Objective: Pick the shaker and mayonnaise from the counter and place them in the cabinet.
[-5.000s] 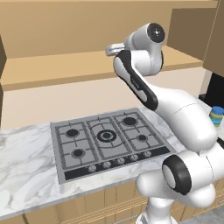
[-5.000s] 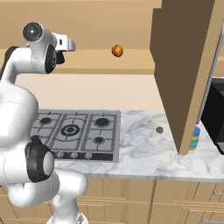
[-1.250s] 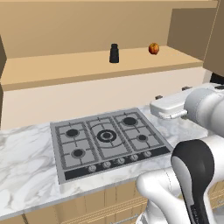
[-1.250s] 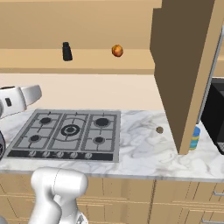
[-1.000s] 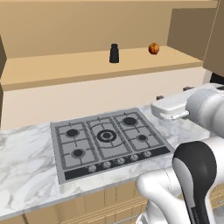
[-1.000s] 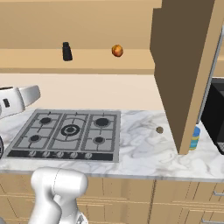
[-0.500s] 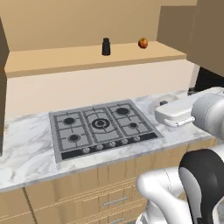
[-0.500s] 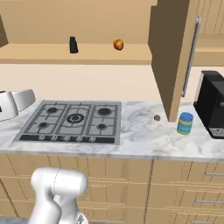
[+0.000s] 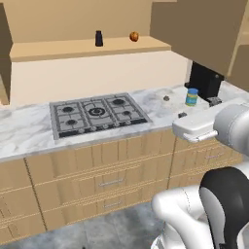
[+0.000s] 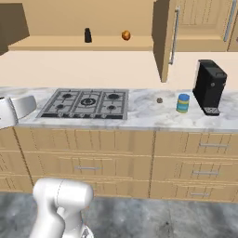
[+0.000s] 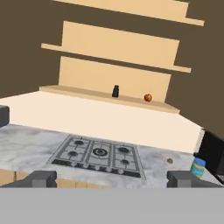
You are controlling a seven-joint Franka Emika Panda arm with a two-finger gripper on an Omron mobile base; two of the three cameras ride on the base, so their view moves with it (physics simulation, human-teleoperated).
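The shaker (image 9: 98,38) (image 10: 87,35) (image 11: 115,91), small and dark, stands upright on the wide shelf of the light wood cabinet (image 10: 51,44) (image 9: 58,48), a little left of a round orange fruit. Far to the right, the mayonnaise (image 9: 192,97) (image 10: 183,103) (image 11: 198,167), a squat jar with a blue lid, sits on the marble counter beside a black machine. My gripper (image 11: 113,178) is open and empty, back from the counter's front edge, with its dark fingertips (image 11: 41,178) wide apart and facing the hob. The cabinet's tall door (image 10: 163,37) hangs open.
A gas hob (image 9: 97,112) (image 10: 86,103) is set in the counter's middle. A black coffee machine (image 10: 210,86) (image 9: 204,80) stands at the right end. A small brown object (image 10: 159,100) lies left of the jar. The orange fruit (image 10: 125,35) rests on the shelf. Wooden drawer fronts (image 10: 88,160) run below the counter.
The whole picture has shifted: the base has backed away from the counter, so drawers and floor now show. Shaker, fruit and jar stay where they were. The gripper remains open.
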